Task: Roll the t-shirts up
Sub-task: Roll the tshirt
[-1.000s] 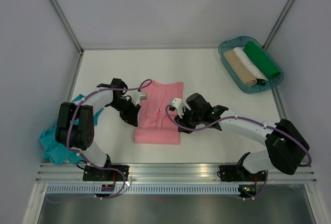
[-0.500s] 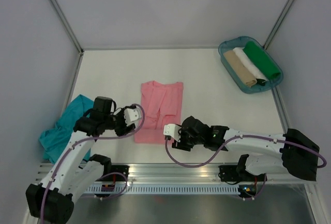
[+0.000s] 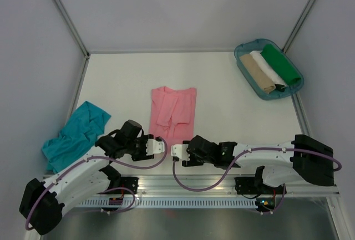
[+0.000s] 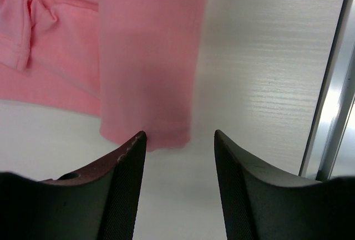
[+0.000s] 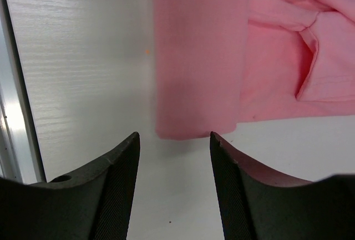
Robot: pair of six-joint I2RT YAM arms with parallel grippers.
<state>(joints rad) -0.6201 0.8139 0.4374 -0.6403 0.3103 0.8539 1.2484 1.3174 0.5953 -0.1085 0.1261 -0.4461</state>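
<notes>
Far left of the top view, on the white table point(image 3: 122, 79): teal t-shirt point(image 3: 75, 134), loosely crumpled, well apart from the right gripper.

Lower centre-left: left gripper point(image 4: 178, 140), low over the table and pointing toward the right of the frame. Its jaws stand apart with nothing held. In its wrist view, the near corner of the pink t-shirt point(image 3: 173, 110) lies just ahead of the gap. One dark fingertip point(image 4: 136, 140) meets the hem, though I cannot tell if it touches. A metal rail point(image 4: 333, 85) runs down the right edge of that view.

Centre: pink t-shirt, folded into a long flat strip with its sleeves tucked on top.

Lower centre-right: right gripper point(image 5: 173, 139), facing the left one. Its jaws are likewise apart and empty. The strip's other near corner sits just beyond its fingertips.

Upper right: teal tray point(image 3: 274, 96) holding three rolls side by side: beige point(image 3: 256, 73), white point(image 3: 267, 68) and green point(image 3: 282, 64).
</notes>
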